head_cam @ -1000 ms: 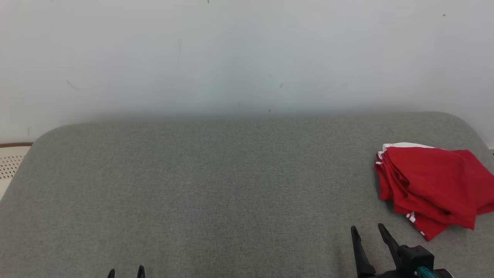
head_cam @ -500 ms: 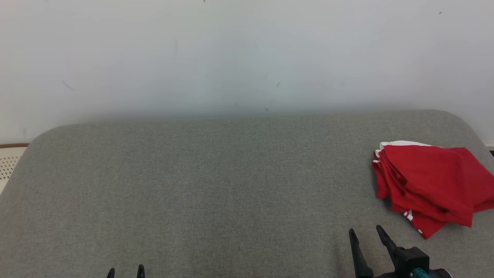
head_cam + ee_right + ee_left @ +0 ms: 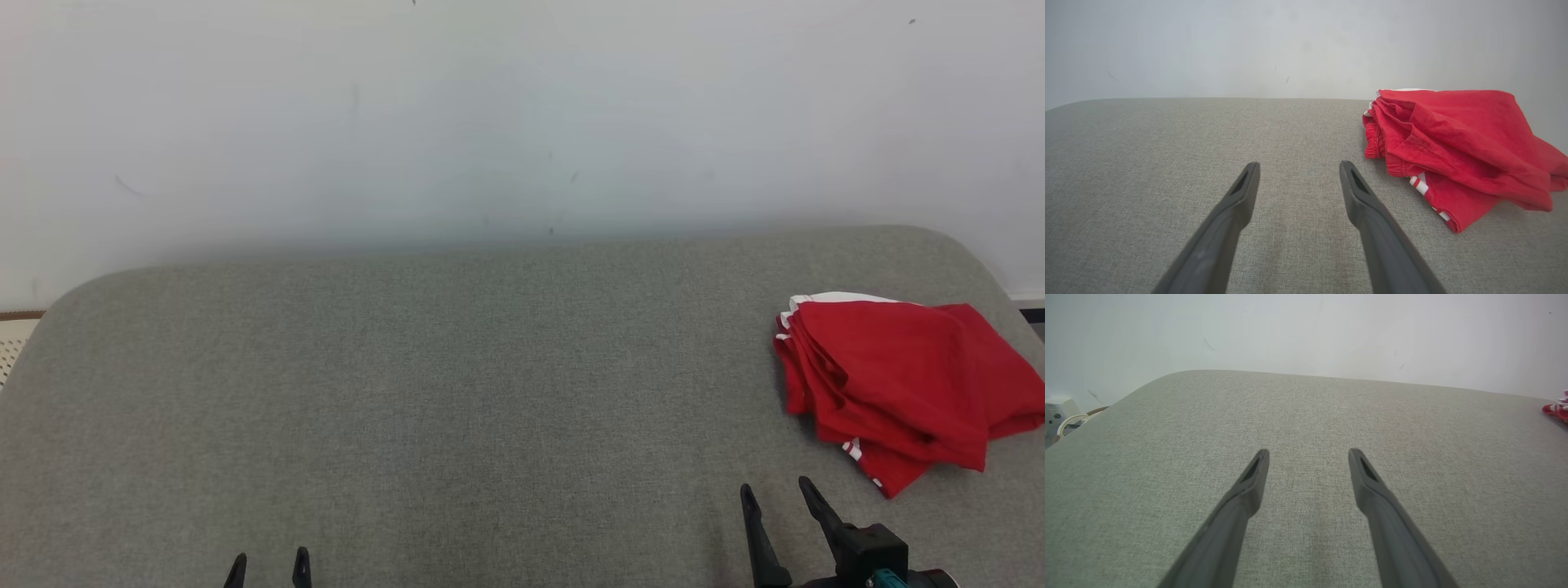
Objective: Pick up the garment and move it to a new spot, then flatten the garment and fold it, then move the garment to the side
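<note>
Bunched-up red garment (image 3: 898,384) lies at the right end of the grey table (image 3: 490,367), near the right tool (image 3: 775,490); it and the left tool (image 3: 269,562) both stand spread apart, empty.

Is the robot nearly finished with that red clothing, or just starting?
Probably just starting. Done: seemingly nothing yet; the red garment lies bunched up at the right side of the grey surface. In hand: nothing; left gripper and right gripper are both open, off the cloth. Left: picking up and moving the garment, flattening it, folding it and moving it to the side.
</note>
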Robot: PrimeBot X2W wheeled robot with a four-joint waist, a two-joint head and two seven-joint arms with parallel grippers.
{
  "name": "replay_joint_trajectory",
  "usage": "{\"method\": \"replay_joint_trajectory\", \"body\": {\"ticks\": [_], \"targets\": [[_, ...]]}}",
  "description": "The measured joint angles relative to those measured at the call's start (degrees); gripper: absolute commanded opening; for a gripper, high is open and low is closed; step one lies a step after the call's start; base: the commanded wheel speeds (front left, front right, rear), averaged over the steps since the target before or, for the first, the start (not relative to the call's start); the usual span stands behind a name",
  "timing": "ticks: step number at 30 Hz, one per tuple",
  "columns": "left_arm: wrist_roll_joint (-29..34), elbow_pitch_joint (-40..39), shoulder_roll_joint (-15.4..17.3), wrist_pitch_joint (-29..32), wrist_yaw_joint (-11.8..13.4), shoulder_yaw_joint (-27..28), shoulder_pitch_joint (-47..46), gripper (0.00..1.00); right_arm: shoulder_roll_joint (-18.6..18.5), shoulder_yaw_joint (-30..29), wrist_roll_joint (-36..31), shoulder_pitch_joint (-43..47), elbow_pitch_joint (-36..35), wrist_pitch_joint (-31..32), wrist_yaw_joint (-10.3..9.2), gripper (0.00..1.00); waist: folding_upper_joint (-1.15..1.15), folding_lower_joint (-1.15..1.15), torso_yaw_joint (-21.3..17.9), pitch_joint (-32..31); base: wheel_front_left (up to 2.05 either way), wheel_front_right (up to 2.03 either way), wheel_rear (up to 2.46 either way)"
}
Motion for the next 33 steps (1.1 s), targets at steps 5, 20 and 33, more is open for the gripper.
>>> {"method": "replay_joint_trajectory", "body": {"ticks": [5,20,33], "targets": [[0.00,0.00,0.00,0.00,0.01,-0.35,0.00,1.00,0.00,0.21,0.00,0.01,-0.48,0.00,0.00,1.00,0.00,0.00,-0.16,0.11,0.00,0.00,0.00],[-0.01,0.91,-0.08,0.01,-0.08,-0.35,0.63,1.00,0.01,0.20,0.12,0.92,0.00,0.01,0.00,1.00,0.00,0.00,0.16,0.22,0.00,0.00,0.00],[0.00,0.82,-0.08,0.01,-0.57,0.03,0.57,1.00,0.02,0.68,0.12,0.86,-0.13,0.01,0.00,1.00,0.00,0.00,0.50,0.35,0.00,0.00,0.00]]}}
